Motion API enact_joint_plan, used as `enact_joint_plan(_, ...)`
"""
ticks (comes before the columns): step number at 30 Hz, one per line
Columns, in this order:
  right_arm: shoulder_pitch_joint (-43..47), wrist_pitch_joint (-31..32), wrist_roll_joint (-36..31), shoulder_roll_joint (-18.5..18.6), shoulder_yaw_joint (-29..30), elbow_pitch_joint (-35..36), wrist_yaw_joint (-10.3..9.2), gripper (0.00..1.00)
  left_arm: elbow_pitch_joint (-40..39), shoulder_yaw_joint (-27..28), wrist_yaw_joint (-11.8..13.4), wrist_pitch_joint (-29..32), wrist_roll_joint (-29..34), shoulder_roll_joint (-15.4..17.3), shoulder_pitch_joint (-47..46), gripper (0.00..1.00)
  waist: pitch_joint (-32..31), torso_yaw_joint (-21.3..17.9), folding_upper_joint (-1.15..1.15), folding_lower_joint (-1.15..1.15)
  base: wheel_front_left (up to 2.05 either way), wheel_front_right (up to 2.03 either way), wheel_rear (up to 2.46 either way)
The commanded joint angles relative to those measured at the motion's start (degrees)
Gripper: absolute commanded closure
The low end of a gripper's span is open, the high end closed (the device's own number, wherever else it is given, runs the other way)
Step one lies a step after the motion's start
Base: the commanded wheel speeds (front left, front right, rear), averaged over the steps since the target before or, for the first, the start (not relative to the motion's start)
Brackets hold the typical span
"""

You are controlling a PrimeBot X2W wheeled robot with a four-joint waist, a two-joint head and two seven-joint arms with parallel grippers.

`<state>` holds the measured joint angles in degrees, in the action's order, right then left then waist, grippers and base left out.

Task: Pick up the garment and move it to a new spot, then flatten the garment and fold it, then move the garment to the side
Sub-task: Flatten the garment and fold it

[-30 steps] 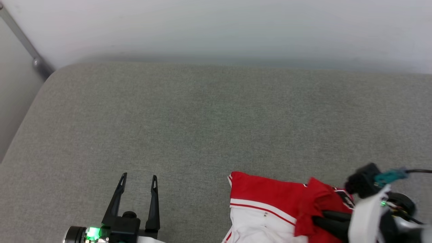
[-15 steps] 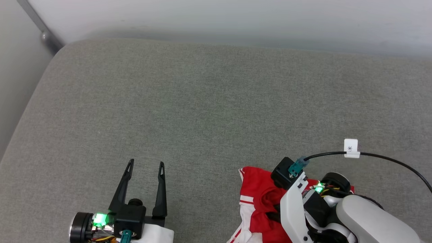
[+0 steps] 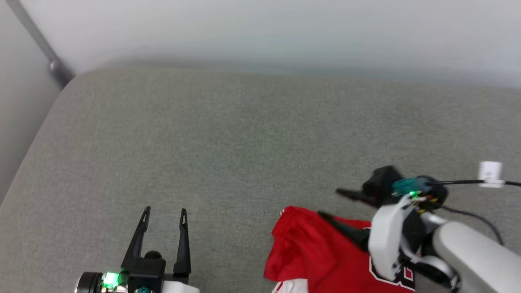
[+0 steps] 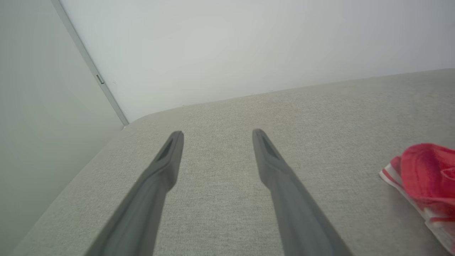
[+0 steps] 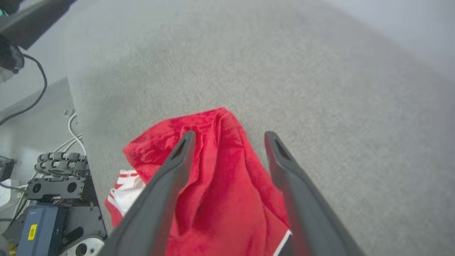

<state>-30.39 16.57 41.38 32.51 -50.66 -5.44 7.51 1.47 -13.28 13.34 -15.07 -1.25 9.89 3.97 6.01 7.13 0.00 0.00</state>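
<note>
Because it has just let go of the cloth, R gripper [image 3: 329,202] moves spread over the shirt [image 3: 309,252]; L gripper [image 3: 165,211] idles spread, empty.

The shirt [image 3: 309,252] ran off the bottom edge just beneath the right gripper [image 3: 329,202], whose blurred fingers [image 3: 344,228] and pale wrist covered part of its cloth.

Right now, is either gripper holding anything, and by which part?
Nothing is held. The right gripper is open over the shirt, pinching no cloth. The left gripper is open too, with nothing in it.
</note>
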Motion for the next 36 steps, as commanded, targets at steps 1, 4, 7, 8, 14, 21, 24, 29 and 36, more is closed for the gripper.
enact_joint_plan(1, 1.56, -2.34, -1.53, 0.73, 2.26, 0.75, -0.05, 0.00, -0.18, 0.16, -0.11, -0.13, 0.00, 0.05, 1.00, 0.00, -2.19, -1.68, 0.00, 0.00, 0.00, 0.00, 0.00)
enact_joint_plan(4, 3.65, -8.23, -5.83, 0.96, 9.48, 0.99, -0.05, 0.00, -0.39, 0.32, -0.18, -0.13, 0.22, 0.11, 2.09, 0.00, -4.05, -3.04, 0.00, 0.00, 0.00, 0.00, 0.00)
enact_joint_plan(7, 5.83, -12.25, -8.91, -0.32, 15.29, 0.32, -0.04, 0.00, -0.56, 0.42, -0.20, -0.13, 0.35, 0.08, 2.84, 0.00, -5.02, -3.92, 0.00, 0.00, 0.00, 0.00, 0.00)
enact_joint_plan(8, 6.99, -14.12, -11.00, -0.83, 18.23, -0.18, -0.05, 0.00, -0.56, 0.42, -0.25, -0.13, 0.37, 0.07, 3.06, 0.00, -5.43, -4.28, 0.00, 0.00, 0.00, 0.00, 0.00)
enact_joint_plan(14, 15.27, -24.69, -21.49, -7.12, 33.93, -2.64, -0.04, 0.00, -1.07, 0.78, -0.55, -0.13, 0.36, -0.17, 3.82, 0.00, -6.37, -5.60, 0.00, 0.00, 0.00, 0.00, 0.00)
enact_joint_plan(21, 25.46, -30.87, -28.52, -16.59, 46.29, -1.61, -0.04, 0.00, -1.86, 1.42, -0.83, -0.13, 0.08, -0.41, 4.39, 0.00, -6.79, -5.69, 0.00, 0.00, 0.00, 0.00, 0.00)
enact_joint_plan(24, 29.28, -31.56, -30.12, -20.90, 49.70, 0.14, -0.05, 0.00, -2.17, 1.78, -1.05, -0.13, -0.18, -0.49, 4.97, 0.00, -6.96, -5.57, 0.00, 0.00, 0.00, 0.00, 0.00)
enact_joint_plan(29, 34.56, -31.79, -31.74, -26.50, 53.63, 4.00, -0.04, 0.00, -2.48, 2.09, -1.62, -0.13, -0.33, -0.65, 5.17, 0.00, -7.22, -5.08, 0.00, 0.00, 0.00, 0.00, 0.00)
enact_joint_plan(36, 40.00, -31.73, -32.00, -29.38, 55.55, 7.95, -0.04, 0.00, -2.84, 2.51, -2.26, -0.13, -0.17, -1.04, 5.56, 0.00, -7.42, -4.44, 0.00, 0.00, 0.00, 0.00, 0.00)
